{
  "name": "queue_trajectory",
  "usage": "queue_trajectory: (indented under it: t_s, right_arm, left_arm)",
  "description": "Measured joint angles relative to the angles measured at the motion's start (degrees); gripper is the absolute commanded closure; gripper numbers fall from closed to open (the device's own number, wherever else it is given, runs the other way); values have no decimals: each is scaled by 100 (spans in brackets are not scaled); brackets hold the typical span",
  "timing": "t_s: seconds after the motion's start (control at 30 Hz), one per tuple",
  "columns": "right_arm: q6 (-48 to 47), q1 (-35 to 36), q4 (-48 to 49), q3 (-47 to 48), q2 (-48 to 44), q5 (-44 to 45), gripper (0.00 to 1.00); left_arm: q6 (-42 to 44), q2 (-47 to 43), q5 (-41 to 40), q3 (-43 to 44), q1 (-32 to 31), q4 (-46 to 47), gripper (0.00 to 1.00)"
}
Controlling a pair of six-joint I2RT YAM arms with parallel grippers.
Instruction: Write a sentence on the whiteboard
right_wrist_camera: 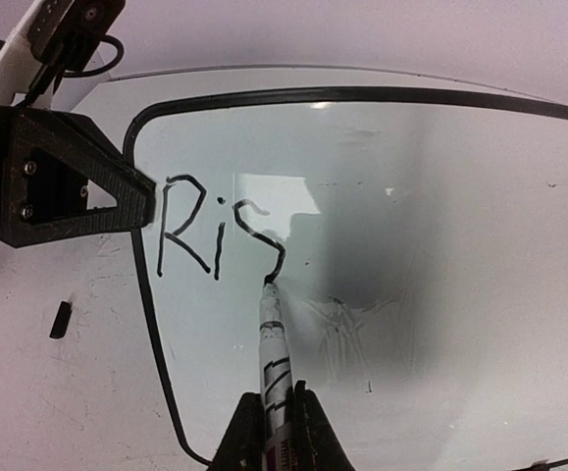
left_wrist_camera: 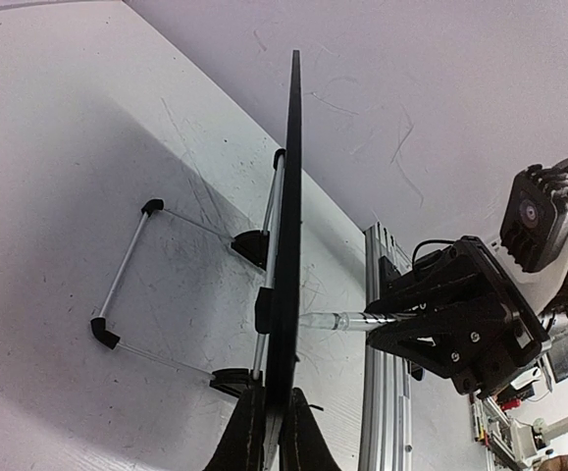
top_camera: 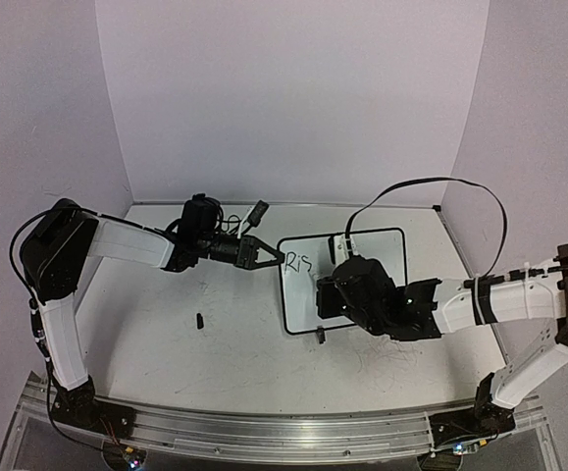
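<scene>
The whiteboard stands propped on the table, black-framed, its face toward the right arm. It shows edge-on in the left wrist view and face-on in the right wrist view. The sentence reads "Ris" in black at the board's upper left. My left gripper is shut on the board's left edge. My right gripper is shut on a white marker, whose tip touches the board at the end of the "s". The marker also shows in the left wrist view.
A small black marker cap lies on the table left of the board, also seen in the right wrist view. The board's wire stand sits behind it. An aluminium rail runs along the near table edge.
</scene>
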Motion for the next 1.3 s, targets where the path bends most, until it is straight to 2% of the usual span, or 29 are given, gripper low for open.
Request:
queue_trajectory:
  t_s: [0.5, 0.83, 1.3]
  right_arm:
    - [-47, 60, 80, 213, 207, 18, 100]
    - [-79, -121, 78, 21, -399, 15, 100]
    - [-112, -216, 124, 2, -283, -110, 100]
  left_arm:
    - [-4, 0, -41, 0, 15, -2, 100]
    - [2, 0, 7, 0, -11, 5, 100]
    - [2, 0, 7, 0, -11, 5, 100]
